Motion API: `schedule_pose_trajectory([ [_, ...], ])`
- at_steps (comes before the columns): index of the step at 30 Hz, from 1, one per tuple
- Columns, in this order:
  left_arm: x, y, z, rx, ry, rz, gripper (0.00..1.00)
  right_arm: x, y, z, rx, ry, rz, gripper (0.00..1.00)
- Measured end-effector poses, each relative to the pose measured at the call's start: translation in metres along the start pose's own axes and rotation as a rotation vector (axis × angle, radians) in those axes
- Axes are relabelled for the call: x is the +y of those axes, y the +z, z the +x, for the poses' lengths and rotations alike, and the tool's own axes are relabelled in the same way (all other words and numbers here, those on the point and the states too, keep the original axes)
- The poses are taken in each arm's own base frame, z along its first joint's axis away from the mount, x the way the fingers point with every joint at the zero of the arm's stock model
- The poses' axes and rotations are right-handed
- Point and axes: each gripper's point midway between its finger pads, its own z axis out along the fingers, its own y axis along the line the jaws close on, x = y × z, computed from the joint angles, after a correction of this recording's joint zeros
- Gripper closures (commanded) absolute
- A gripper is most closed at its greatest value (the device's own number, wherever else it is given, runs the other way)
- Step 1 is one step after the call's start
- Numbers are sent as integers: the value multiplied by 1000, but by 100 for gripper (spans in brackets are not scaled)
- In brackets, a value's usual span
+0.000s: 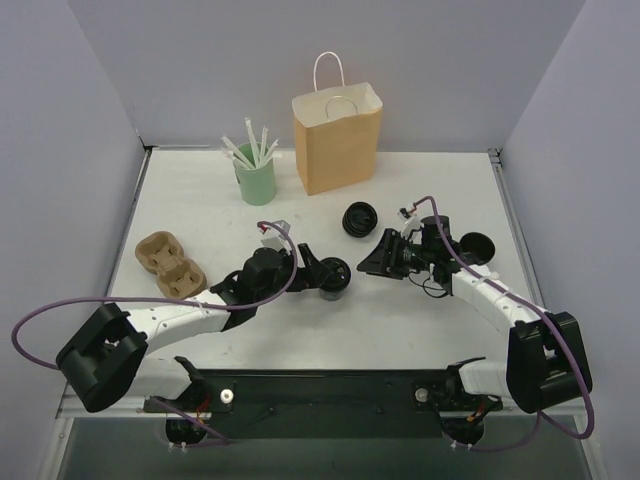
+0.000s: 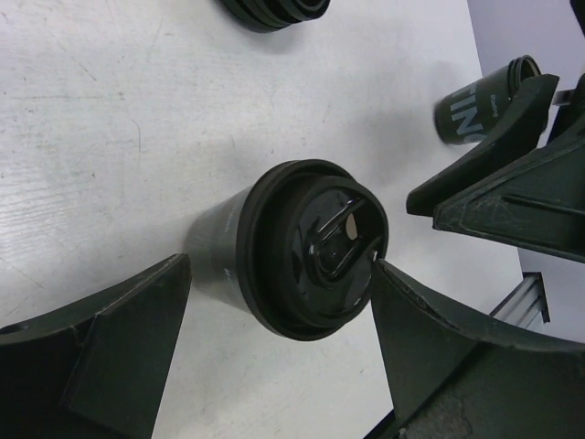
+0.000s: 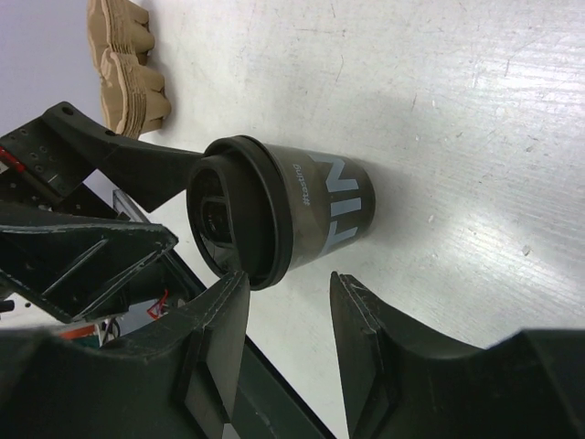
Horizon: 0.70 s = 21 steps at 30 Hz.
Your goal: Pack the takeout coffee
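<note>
Cup (image 2: 219, 251): small, black, tapered, smooth wall with pale lettering. Round black lid (image 2: 320, 242) with a raised rim sits on it. It stands upright near the centre of the white scuffed table (image 1: 420, 330). Left gripper (image 2: 279, 267) comes in from the cup's 9 o'clock, jaws wide apart, matte fingers flanking the cup. Right gripper (image 3: 290, 282) is at 3 o'clock, jaws part-open with nothing between, tips just beside the cup. Kraft bag (image 1: 337, 140) is at 12, well apart. Pulp carrier (image 1: 168, 265), ribbed, is at 9. A black round piece (image 1: 360, 218) is at 1. Bare table lies at 6, up to the near edge.
</note>
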Motion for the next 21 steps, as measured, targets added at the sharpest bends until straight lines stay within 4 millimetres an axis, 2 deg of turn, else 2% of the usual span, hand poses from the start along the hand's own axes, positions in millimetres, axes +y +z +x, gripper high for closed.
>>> schedule_pose_trajectory([
  [5,12,1,7,-8,-9,-21,11,-5,-1,1,6,-1,15,59],
  [13,3,8,8,-30,-21,9,14,-6,-2,-1,0,3,27,59],
  [21,7,18,20,-9,-33,3,19,-7,-2,-1,0,3,29,59],
])
